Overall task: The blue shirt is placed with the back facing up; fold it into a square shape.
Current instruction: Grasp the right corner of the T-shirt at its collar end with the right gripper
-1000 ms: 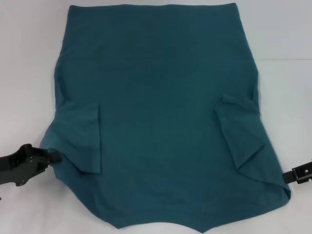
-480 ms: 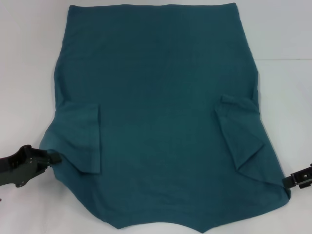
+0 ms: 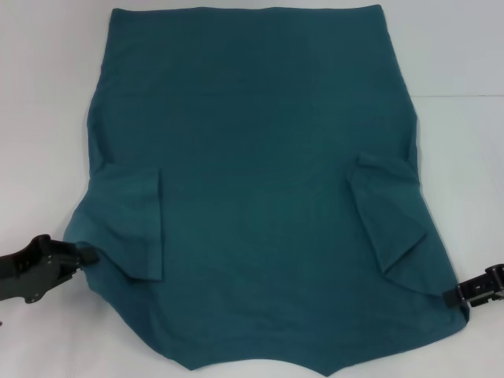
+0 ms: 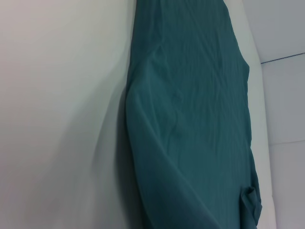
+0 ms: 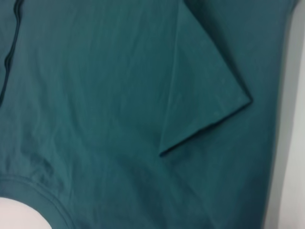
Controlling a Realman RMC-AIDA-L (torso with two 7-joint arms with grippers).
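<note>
The blue shirt (image 4: 195,119) lies on a white table (image 4: 57,95).

White tabletop (image 3: 47,94) was shown as the only bkgd surface; a plain, matte finish was seen throughout. A thin dark seam line (image 3: 461,96) was seen on the right side in head view, w/ the surface beyond it slightly brighter. The same pale surface (image 4: 57,95) was recorded in left wrist view, w/ soft shading. Lighting was even and diffuse. No walls, floor or windows were visible.

Head overhead; wrists close on shirt (image 3: 260,197)
</note>
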